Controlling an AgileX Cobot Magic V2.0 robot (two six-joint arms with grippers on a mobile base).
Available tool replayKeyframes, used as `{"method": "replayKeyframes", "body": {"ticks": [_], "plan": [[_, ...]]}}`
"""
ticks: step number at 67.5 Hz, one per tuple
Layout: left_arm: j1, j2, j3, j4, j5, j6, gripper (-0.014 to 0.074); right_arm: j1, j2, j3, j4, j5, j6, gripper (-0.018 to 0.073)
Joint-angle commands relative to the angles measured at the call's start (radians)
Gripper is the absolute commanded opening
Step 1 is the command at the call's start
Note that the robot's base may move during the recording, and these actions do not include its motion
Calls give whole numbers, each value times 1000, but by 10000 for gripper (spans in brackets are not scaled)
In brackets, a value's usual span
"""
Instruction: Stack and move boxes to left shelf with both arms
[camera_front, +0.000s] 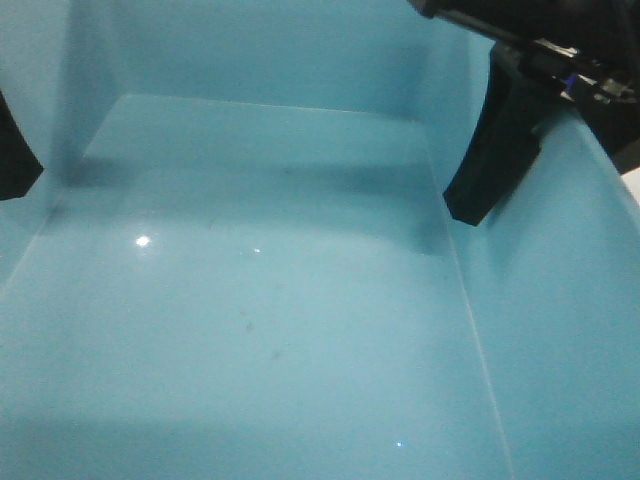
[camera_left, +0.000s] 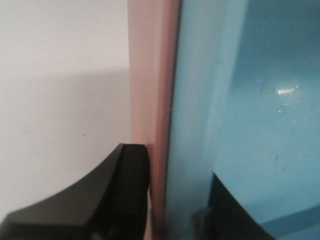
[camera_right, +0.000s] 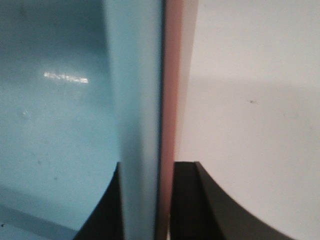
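We see a white tabletop (camera_left: 60, 75), plain and matte, a soft grey shadow spreading over its lower part in the left wrist view, the same white surface in the right wrist view, shaded lower down too, a tiny dark speck (camera_right: 252, 101) on it

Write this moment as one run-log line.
stack: blue bin nested in pink bin | left fingers: clamp both walls | right fingers: clamp both walls
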Motion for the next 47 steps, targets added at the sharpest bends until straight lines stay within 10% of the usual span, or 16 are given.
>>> {"method": "replayKeyframes", "body": {"ticks": [1, 47], "plan": [[17, -38, -30, 100, 40, 8, -1, -22, -38, -16, -142, 20, -13, 60], [17, -38, -30, 100, 40, 8, -1, -22, -38, -16, -142, 20, -13, 60]]}}
